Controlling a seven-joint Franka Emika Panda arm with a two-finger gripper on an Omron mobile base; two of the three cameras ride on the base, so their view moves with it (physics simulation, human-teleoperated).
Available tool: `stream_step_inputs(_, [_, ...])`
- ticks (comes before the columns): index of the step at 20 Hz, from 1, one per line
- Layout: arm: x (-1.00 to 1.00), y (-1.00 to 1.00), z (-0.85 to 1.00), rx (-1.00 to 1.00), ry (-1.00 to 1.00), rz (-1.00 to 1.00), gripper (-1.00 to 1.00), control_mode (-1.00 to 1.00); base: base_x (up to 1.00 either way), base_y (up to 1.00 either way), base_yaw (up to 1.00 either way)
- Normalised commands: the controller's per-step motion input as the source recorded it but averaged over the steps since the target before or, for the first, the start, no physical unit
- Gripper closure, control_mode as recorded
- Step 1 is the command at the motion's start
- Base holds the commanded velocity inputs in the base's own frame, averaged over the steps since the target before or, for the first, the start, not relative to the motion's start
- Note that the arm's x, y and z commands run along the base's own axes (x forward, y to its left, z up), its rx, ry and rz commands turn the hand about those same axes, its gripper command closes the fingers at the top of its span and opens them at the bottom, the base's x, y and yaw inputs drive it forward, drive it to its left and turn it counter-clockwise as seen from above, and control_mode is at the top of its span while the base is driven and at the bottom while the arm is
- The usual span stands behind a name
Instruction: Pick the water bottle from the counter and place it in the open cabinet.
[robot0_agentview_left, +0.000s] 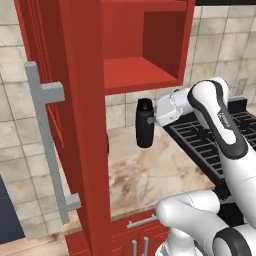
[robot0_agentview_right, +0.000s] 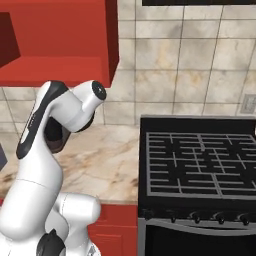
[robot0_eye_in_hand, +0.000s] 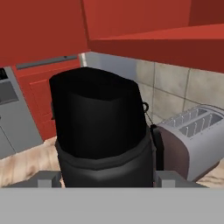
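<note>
One water bottle held by the gripper, frame centre.
Jaws are closed on its side; it is kept upright above the surface, below one cabinet.

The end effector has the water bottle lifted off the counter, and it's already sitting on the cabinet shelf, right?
Not quite. The end effector does hold the water bottle off the counter, but the left base view shows it hanging below the cabinet, not on the shelf.
</note>
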Motion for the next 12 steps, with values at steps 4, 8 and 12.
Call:
stream_step_inputs(4, [0.0,0.0,0.0,0.0,0.0,0.0,1.0,1.0,0.57,0.0,0.23])
stream_step_inputs(8, [0.0,0.0,0.0,0.0,0.0,0.0,1.0,1.0,0.11,0.07,0.13])
stream_step_inputs(12, [0.0,0.0,0.0,0.0,0.0,0.0,1.0,1.0,0.0,0.0,0.01])
